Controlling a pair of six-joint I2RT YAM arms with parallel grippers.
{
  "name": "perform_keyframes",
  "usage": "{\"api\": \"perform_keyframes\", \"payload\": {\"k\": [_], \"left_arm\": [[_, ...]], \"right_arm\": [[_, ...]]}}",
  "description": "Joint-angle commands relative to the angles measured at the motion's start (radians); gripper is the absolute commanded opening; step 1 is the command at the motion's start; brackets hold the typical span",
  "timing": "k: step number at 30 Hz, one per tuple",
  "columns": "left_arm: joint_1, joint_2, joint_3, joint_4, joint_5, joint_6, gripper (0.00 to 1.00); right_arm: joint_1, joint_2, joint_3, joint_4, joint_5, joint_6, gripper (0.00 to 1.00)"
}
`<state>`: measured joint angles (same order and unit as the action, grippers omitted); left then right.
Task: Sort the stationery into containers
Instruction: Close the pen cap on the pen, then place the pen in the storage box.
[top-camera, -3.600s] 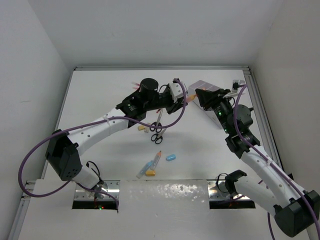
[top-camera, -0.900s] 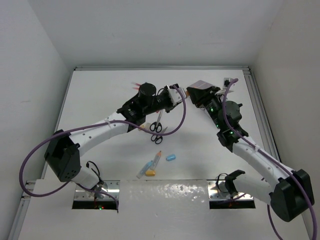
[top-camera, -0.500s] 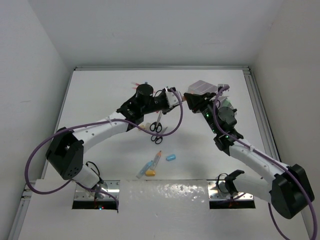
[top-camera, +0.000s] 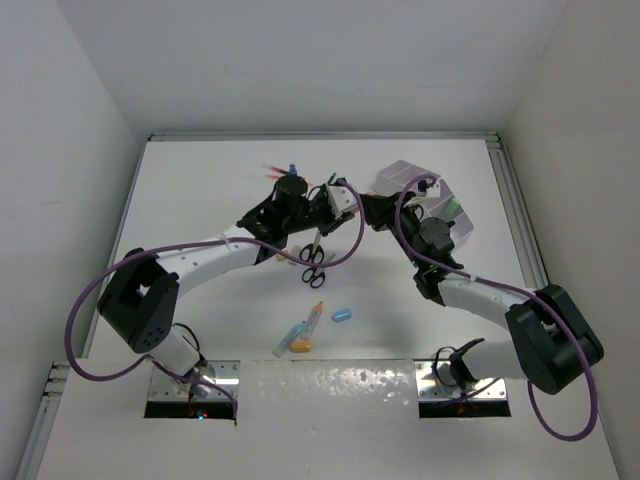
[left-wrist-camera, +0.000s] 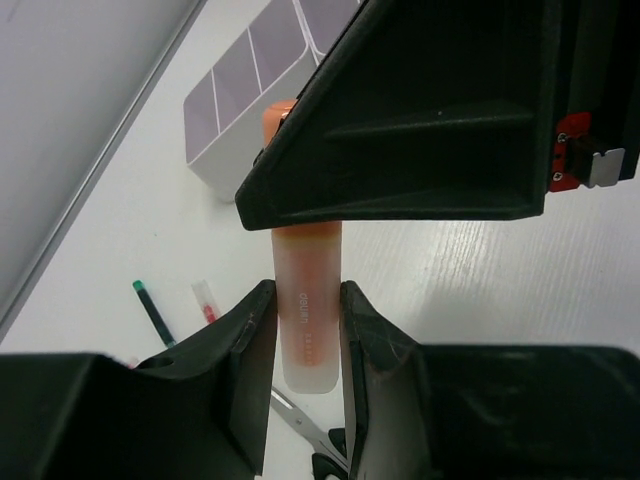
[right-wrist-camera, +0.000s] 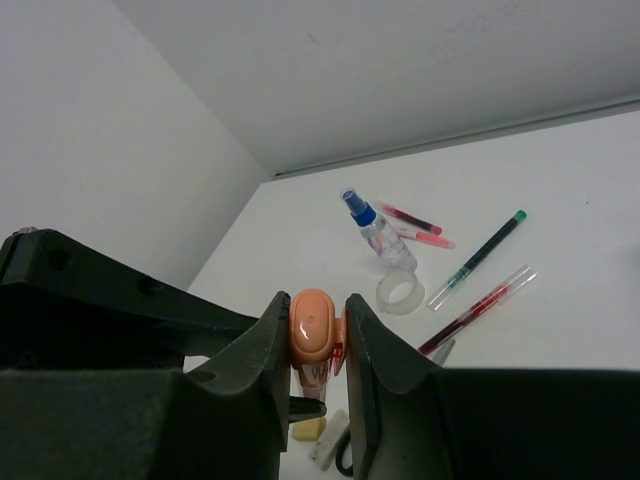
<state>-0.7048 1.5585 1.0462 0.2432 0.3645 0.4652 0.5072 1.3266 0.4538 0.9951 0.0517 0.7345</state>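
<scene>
Centre frame, the left gripper (left-wrist-camera: 306, 340) is clamping the orange capsule-shaped piece (left-wrist-camera: 308, 275) at its pale end; the right gripper (right-wrist-camera: 316, 345) is pinching its cap.

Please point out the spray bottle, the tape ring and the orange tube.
spray bottle (right-wrist-camera: 384, 240), right wrist view, on its clear body.
tape ring (right-wrist-camera: 398, 309), right wrist view, on its near wall.
orange tube (left-wrist-camera: 308, 320), left wrist view, on its pale lower body.

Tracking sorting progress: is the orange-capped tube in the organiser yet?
Out: left jaws clamp the tube by its pale body, right jaws its orange cap, short of the organiser.
</scene>
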Motion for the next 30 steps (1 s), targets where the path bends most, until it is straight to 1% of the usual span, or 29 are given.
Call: {"api": "perform_keyframes", "payload": {"k": [1, 5, 8, 13, 16, 18, 23, 27, 29, 30], "left_arm": [[-0.042, -0.074, 0.077, 0.507, 0.156, -0.016, 0.0], [-0.032, -0.074, 0.077, 0.522, 0.151, -0.016, 0.0], [-0.021, -0.081, 0.064, 0.505, 0.16, -0.019, 0.0], [-0.015, -0.094, 0.049, 0.533, 0.148, -0.028, 0.0], [-0.013, -0.098, 0.046, 0.521, 0.155, 0.0, 0.0], [-0.013, -0.107, 0.035, 0.484, 0.191, 0.0, 0.0], [-0.01, -0.135, -0.008, 0.42, 0.279, -0.086, 0.0], [-0.002, -0.155, -0.035, 0.38, 0.297, -0.17, 0.0], [-0.002, -0.16, -0.043, 0.36, 0.303, -0.184, 0.0], [-0.002, -0.163, -0.046, 0.352, 0.303, -0.184, 0.03]], "right_arm": [[0.079, 0.092, -0.049, -0.243, -0.176, -0.027, 0.0], [0.09, 0.12, -0.055, -0.243, -0.179, -0.024, 0.0], [0.091, 0.111, -0.044, -0.269, -0.177, -0.038, 0.0], [0.108, 0.098, -0.004, -0.389, -0.165, -0.119, 0.0], [0.108, 0.099, -0.032, -0.36, -0.164, -0.1, 0.0], [0.109, 0.085, -0.006, -0.374, -0.159, -0.101, 0.0], [0.099, 0.039, 0.083, -0.449, -0.15, -0.133, 0.0], [0.085, 0.02, 0.102, -0.472, -0.154, -0.149, 0.0], [0.076, 0.014, 0.098, -0.467, -0.154, -0.136, 0.0], [0.07, 0.011, 0.098, -0.466, -0.154, -0.13, 0.0]]}}
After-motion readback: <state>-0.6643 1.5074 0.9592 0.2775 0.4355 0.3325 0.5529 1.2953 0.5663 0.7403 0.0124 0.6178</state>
